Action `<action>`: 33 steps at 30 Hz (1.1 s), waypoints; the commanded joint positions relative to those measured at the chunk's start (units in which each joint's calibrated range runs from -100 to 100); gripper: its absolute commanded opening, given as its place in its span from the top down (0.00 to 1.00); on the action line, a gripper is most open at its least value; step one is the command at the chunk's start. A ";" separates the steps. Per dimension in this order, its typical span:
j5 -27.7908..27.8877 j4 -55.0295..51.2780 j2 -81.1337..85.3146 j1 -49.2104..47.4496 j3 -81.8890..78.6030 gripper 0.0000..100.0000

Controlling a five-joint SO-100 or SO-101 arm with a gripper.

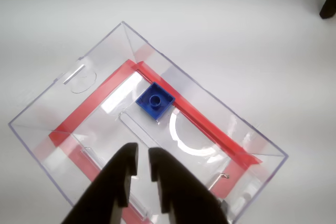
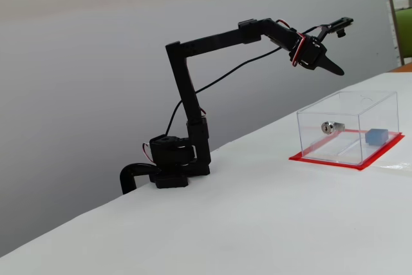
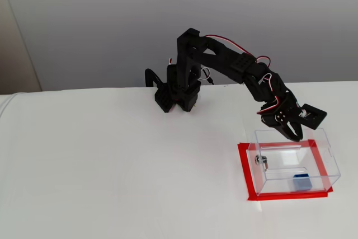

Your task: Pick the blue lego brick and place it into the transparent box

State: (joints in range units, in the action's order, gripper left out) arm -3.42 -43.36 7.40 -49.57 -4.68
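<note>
The blue lego brick (image 1: 155,102) lies stud-down on the floor of the transparent box (image 1: 205,85), against the red edge of the base. In both fixed views the brick (image 2: 376,136) (image 3: 302,183) sits in one end of the box (image 2: 347,117) (image 3: 268,163). My black gripper (image 1: 143,153) hangs in the air above the box, apart from it, with only a slim gap between its fingertips and nothing held. Both fixed views show the gripper (image 2: 336,70) (image 3: 295,135) above the box's rim on the side toward the arm's base.
A small silver metal cylinder (image 2: 329,127) (image 3: 261,160) is also inside the box, at the end away from the brick. The box stands on a red-edged base (image 3: 244,163) on a white table. The arm's base (image 3: 176,96) is clamped at the table's far edge.
</note>
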 commanded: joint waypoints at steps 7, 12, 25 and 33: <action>-0.23 0.97 19.63 15.08 -12.05 0.97; -0.29 0.97 30.66 26.91 -22.54 0.97; 0.13 1.06 55.18 51.38 -47.13 0.97; 0.18 1.06 70.20 55.75 -64.94 0.98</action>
State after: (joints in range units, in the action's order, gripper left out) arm -3.37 -43.36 72.18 5.02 -65.23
